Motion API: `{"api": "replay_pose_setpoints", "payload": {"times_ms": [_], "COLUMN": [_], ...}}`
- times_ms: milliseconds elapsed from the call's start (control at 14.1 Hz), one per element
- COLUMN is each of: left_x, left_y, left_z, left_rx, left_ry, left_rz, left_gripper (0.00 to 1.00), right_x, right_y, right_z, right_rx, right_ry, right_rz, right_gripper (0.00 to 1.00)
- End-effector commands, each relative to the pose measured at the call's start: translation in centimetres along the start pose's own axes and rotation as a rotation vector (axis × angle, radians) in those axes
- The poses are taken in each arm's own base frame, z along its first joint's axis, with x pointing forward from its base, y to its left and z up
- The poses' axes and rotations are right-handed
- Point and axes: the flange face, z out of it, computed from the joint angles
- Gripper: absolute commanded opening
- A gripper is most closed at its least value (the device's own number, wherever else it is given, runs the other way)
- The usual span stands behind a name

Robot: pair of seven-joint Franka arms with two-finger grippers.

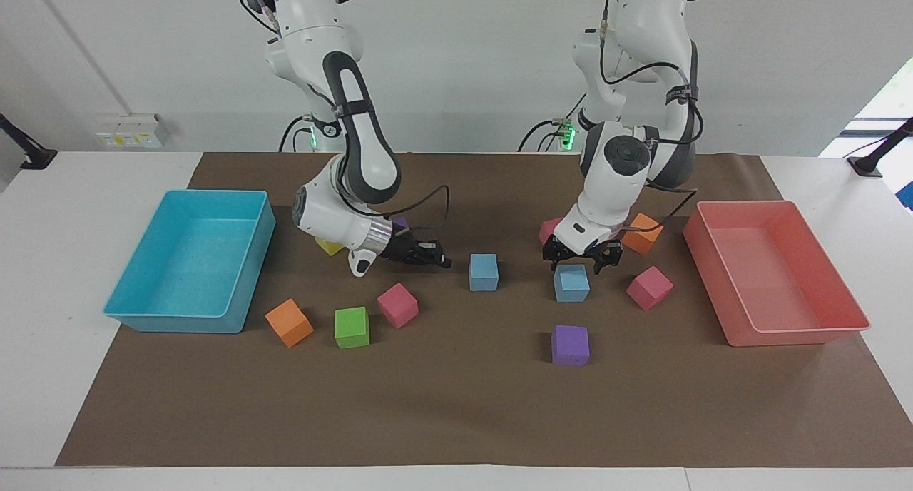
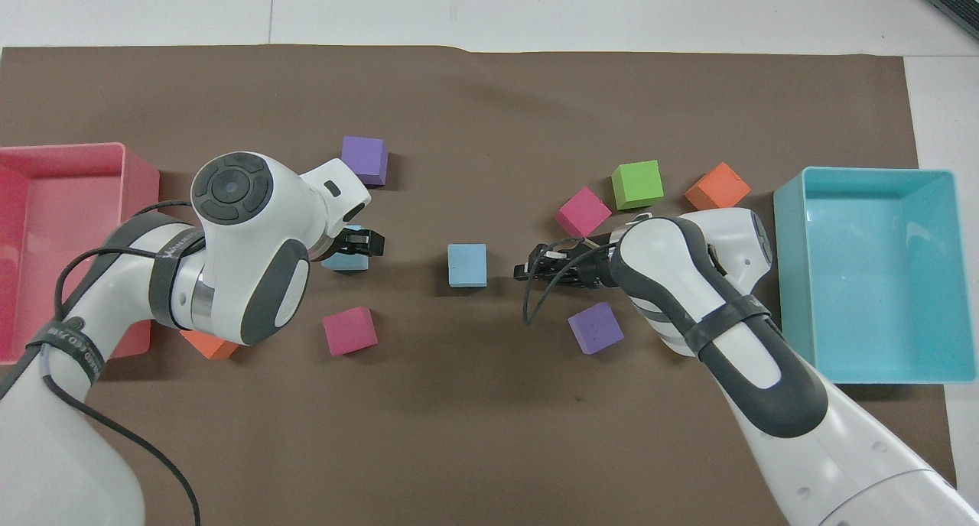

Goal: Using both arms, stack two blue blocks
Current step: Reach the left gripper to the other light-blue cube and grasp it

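No legible writing on blocks [image 1: 483, 272]

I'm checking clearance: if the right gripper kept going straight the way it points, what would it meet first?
Most likely the light blue foam cube midway between the two arms: the right gripper slants downward, low over the brown mat, aimed at it with a gap between. Its exact height is unclear.

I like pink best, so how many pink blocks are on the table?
3. One pink block sits beside the green block. One lies near the pink tray. One, nearest the robots, is partly hidden by the left arm.
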Motion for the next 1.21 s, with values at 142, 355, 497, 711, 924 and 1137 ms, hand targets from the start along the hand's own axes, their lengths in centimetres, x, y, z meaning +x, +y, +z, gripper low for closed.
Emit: {"api": "replay_pose_setpoints", "payload": {"times_ms": [142, 355, 497, 711, 924, 1137], "left_x": [0.5, 0.1, -0.1, -0.2, -0.4, -0.5], "left_y": [-0.2, -0.2, -0.2, -0.1, -0.1, -0.1], "left_z": [2.5, 3.9, 4.5, 5.2, 5.4, 5.4], "left_rx": [0.004, 0.010, 0.013, 0.016, 0.016, 0.016], "left_ry": [0.029, 0.007, -0.005, -0.014, -0.017, -0.018], "left_rz": [-0.024, -0.023, -0.023, -0.049, -0.062, -0.067], "left_gripper": [1.00, 1.00, 1.00, 1.00, 1.00, 0.98], "right_x": [-0.3, -0.3, -0.3, -0.3, -0.3, -0.9], "right_y": [0.2, 0.1, 0.0, 0.1, 0.1, 0.3], "right_z": [0.0, -0.1, 0.0, 0.0, 0.0, 0.5], "right_rx": [0.015, 0.016, 0.015, 0.014, 0.014, 0.003], "right_ry": [0.020, 0.021, 0.021, 0.021, 0.021, 0.018], "right_rz": [-0.012, -0.013, -0.012, -0.009, -0.008, -0.008], "right_gripper": [0.00, 0.00, 0.00, 0.00, 0.00, 0.00]}}
